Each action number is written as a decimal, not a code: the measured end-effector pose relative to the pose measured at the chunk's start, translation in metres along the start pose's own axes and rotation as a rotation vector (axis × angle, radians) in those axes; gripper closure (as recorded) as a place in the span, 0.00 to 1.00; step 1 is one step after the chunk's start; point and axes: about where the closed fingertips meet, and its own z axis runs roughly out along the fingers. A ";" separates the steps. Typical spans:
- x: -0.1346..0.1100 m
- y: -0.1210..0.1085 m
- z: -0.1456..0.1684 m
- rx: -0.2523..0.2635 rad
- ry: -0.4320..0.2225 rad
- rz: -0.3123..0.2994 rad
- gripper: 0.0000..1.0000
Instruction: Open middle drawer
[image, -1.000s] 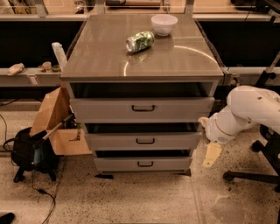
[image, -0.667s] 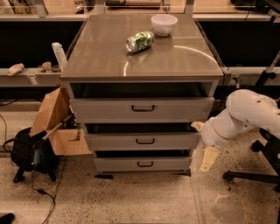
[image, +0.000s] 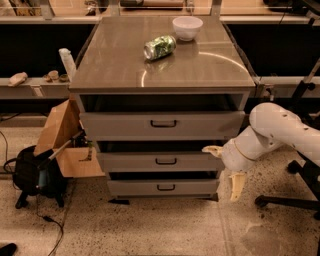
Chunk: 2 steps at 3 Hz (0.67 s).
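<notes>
Right now my gripper (image: 222, 170) hangs at the right-hand end of the cabinet, level with the lower drawers, and its two cream fingers (image: 236, 186) are spread wide with nothing between them. One finger points in towards the drawer fronts and the other points down at the floor.

The middle drawer (image: 135, 162) sits between the taller top drawer (image: 120, 125) and the bottom drawer (image: 135, 188). Its flat grey front looks closed or nearly so, and my claw is off its right end, well away from its centre.

The small black bar handle (image: 165, 161) in the middle of the front is the only sensible place to grip, because the flat panel gives my fingers nothing to catch. I judge the bar to be stiff and thin, so I would close over it from above and below and get right behind it, or it may slip out.

The drawer is wide and shallow, so I expect it to be light and to run on slides. I would pull straight out from the centre, since a skewed tug could jam it
</notes>
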 end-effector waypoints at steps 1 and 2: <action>-0.001 0.002 0.002 -0.011 -0.005 -0.035 0.00; 0.004 -0.001 0.008 -0.011 -0.010 -0.030 0.00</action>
